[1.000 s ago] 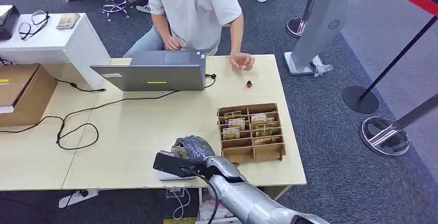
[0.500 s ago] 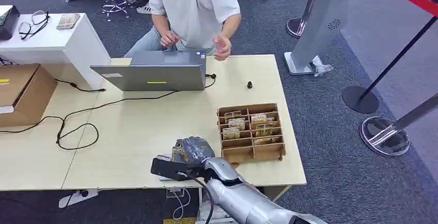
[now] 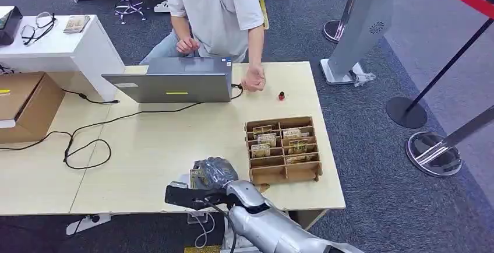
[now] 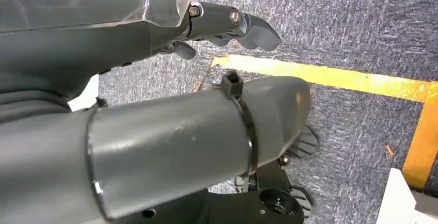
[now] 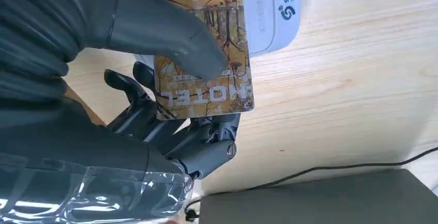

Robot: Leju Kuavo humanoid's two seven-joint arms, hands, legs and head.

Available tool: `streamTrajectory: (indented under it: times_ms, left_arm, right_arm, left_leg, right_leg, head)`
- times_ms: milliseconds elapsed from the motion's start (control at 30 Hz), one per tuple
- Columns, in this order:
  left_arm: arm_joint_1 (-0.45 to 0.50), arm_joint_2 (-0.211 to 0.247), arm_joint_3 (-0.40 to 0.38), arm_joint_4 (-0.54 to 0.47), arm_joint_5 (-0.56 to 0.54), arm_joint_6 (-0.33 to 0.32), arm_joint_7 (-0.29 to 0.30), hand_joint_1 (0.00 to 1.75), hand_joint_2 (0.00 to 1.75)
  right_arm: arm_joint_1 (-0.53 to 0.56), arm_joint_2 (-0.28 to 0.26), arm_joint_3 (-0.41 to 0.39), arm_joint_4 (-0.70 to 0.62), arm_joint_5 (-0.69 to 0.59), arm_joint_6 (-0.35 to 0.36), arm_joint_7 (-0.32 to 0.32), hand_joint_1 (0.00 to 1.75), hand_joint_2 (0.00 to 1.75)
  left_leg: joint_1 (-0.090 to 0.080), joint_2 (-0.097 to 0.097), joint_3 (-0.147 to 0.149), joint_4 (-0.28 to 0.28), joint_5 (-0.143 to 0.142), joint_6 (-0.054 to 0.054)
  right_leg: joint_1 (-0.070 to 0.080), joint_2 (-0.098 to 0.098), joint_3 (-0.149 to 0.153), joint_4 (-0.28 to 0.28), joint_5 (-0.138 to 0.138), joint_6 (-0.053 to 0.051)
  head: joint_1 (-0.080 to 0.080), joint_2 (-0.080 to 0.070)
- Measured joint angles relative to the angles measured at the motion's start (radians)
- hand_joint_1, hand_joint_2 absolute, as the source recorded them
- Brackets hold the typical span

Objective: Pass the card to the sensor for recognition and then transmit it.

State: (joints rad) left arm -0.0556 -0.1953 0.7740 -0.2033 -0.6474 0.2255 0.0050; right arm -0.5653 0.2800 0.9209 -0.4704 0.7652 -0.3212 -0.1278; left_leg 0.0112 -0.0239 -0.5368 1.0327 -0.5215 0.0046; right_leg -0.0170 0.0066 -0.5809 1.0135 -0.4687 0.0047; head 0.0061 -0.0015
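My right hand (image 3: pixel 214 172) hovers over the near edge of the table and pinches a brown hotel card (image 5: pixel 214 64) between thumb and fingers. In the head view the card (image 3: pixel 198 177) peeks out at the hand's left side. The white sensor pad (image 5: pixel 271 12) lies flat on the wood just beyond the card, mostly hidden under the hand in the head view (image 3: pixel 176 185). My left hand (image 4: pixel 227 25) hangs beside my body above grey carpet, holding nothing, its fingers open and extended.
A wooden card box (image 3: pixel 284 148) with several cards stands right of my hand. A laptop (image 3: pixel 175 84) and black cables (image 3: pixel 87 142) occupy the far and left table. A person (image 3: pixel 215 8) sits behind it, one hand (image 3: pixel 253 81) on the table near a small red object (image 3: pixel 281 95).
My right hand has slid a little toward the table's near edge with the card. The person's hand lifted from the table and came down again closer to the laptop.
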Motion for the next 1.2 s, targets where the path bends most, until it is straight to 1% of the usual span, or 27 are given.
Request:
streamTrajectory:
  times_ms: [300,600,833,1200]
  left_arm:
    - [0.0,0.004,0.0,0.0,-0.01,-0.011,0.0,0.0,0.0]
    - [-0.001,0.007,0.0,0.0,-0.027,-0.019,0.007,0.0,0.0]
    - [-0.002,0.007,0.0,0.0,-0.034,-0.028,0.015,0.0,0.0]
    - [-0.003,0.007,0.0,0.0,-0.034,-0.029,0.015,0.0,0.0]
  right_arm:
    - [0.01,0.01,0.009,0.006,0.037,-0.02,0.023,1.75,1.75]
    - [0.015,0.014,0.012,0.016,0.073,-0.035,0.062,1.75,1.75]
    - [0.014,0.015,0.012,0.024,0.087,-0.036,0.093,1.75,1.75]
    - [0.014,0.02,0.011,0.035,0.095,-0.022,0.104,1.75,1.75]
  left_leg:
    - [0.0,0.0,0.0,0.0,0.0,0.0]
    - [0.0,0.0,0.0,0.0,0.0,0.0]
    - [0.0,0.0,0.0,0.0,0.0,0.0]
    - [0.0,0.0,0.0,0.0,0.0,0.0]
  right_leg:
    - [0.0,0.0,0.0,0.0,0.0,0.0]
    - [0.0,0.0,0.0,0.0,0.0,0.0]
    - [0.0,0.0,0.0,0.0,0.0,0.0]
    - [0.0,0.0,0.0,0.0,0.0,0.0]
  head:
    - [0.0,0.0]
    - [0.0,0.0]
    - [0.0,0.0]
    - [0.0,0.0]
